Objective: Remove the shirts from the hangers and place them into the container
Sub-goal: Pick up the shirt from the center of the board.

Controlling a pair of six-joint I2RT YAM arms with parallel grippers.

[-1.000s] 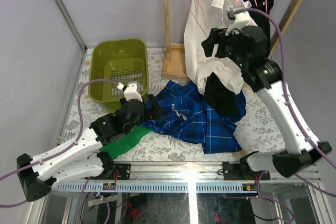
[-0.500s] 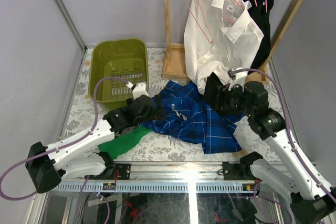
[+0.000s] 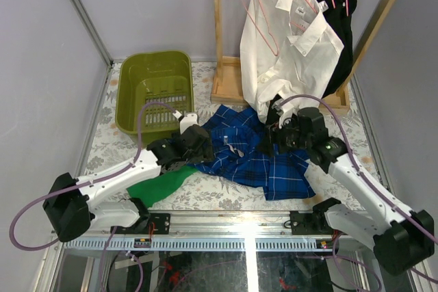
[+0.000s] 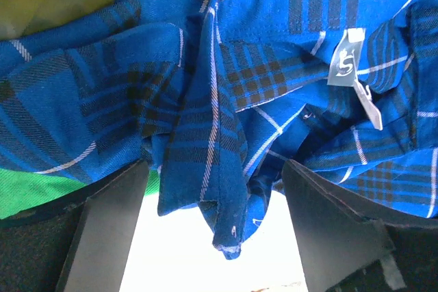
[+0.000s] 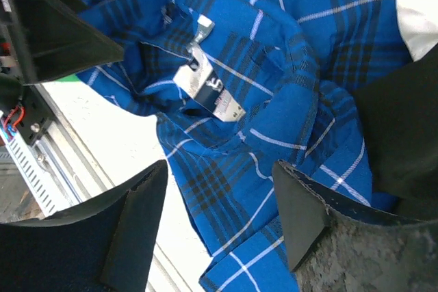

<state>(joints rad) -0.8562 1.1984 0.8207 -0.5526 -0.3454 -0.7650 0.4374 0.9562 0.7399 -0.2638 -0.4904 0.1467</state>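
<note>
The blue checked shirt (image 3: pixel 263 158) lies crumpled on the table, off its hanger; its collar label (image 5: pixel 205 90) faces up. My left gripper (image 3: pixel 200 146) is at the shirt's left edge, open, with a fold of blue cloth (image 4: pixel 212 189) hanging loose between its fingers (image 4: pixel 102 230). Over the shirt's right part my right gripper (image 3: pixel 271 139) hovers open, blue fabric (image 5: pixel 226 189) under the gap. A white shirt (image 3: pixel 287 46) hangs on a pink hanger (image 3: pixel 259 18), and a black shirt (image 3: pixel 339 25) hangs behind it. The olive container (image 3: pixel 130 94) stands at the back left, holding nothing.
A bright green cloth (image 3: pixel 161 186) lies under the left arm, partly beneath the blue shirt. The wooden rack's upright and base (image 3: pixel 228 87) stand just right of the container. Grey walls close in on both sides, and a metal rail (image 3: pixel 226 241) runs along the near edge.
My right arm has come down from the white shirt on the rack to just above the blue shirt. My left gripper has come down at the shirt's edge, its jaws narrowing slightly.
</note>
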